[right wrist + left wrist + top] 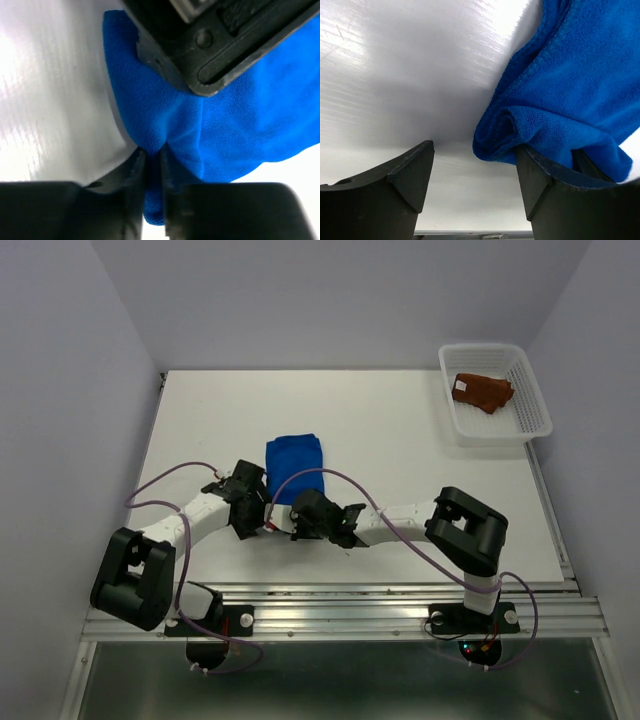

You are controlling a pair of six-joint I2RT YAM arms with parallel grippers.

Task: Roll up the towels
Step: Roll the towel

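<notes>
The blue towel [293,466] lies folded on the white table [400,440], its near edge bunched at both grippers. My right gripper [303,513] is shut on a pinched fold of the blue towel [235,125]; the fold runs between the jaws of the right gripper [152,172]. My left gripper [254,504] is open beside the towel's near left corner. In the left wrist view the blue towel's [570,85] rolled edge lies over the right finger [540,185], and the gap of the left gripper [475,175] is empty. The rust-brown towel [483,392] lies crumpled in the basket.
The white mesh basket [530,425] stands at the table's far right corner. The left gripper's black body [225,40] sits close above the towel in the right wrist view. Grey walls enclose the table on three sides. A metal rail [350,615] runs along the near edge.
</notes>
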